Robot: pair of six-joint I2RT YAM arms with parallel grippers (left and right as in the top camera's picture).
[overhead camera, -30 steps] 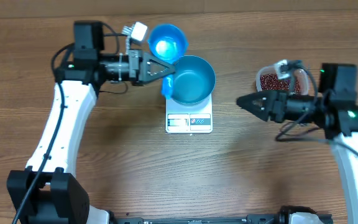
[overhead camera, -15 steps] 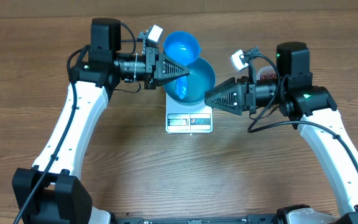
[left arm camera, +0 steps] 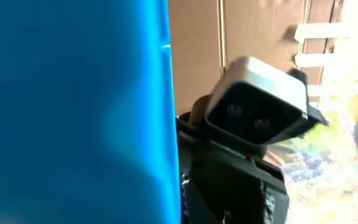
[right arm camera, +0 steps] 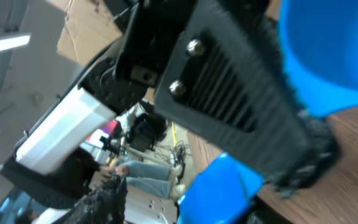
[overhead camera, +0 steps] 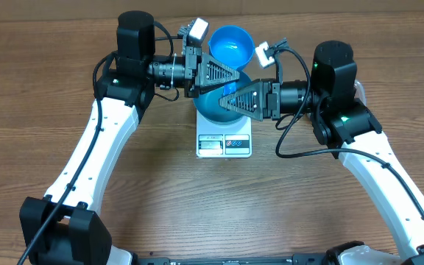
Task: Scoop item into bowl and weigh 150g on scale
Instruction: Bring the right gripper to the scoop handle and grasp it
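**Bench and arms.** We find a wooden bench (overhead camera: 182, 206) with both arms reaching inward, so that the two pincers meet tip to tip over its middle.

**Scale.** The white square scale (overhead camera: 224, 145) lies directly under the meeting pincers. Its grey display strip projects on the near side of them. We cannot read the display.

**Bowl.** The bright blue bowl (overhead camera: 206, 107), round and deep, stands on the scale beneath both pincers. What shows of its inside is bare blue.

**Scoop.** The cup of a blue scoop (overhead camera: 232, 44) sits just beyond the tip of the left pincer (overhead camera: 230, 77), on the far side. It looks empty.

**Pincers.** The left pincer is closed. We judge that it grips the scoop's handle, though the handle itself is partly hidden. The right pincer (overhead camera: 227, 103) points at the left one over the bowl. It is partly open, and we see nothing in it.

**Beans.** No beans show in any view. The right arm covers the bench behind its pincer.

**Progress.** We judge the task to be at an early stage. The bowl is placed on the scale, but every scoop of beans and the weighing to target remain to be done.
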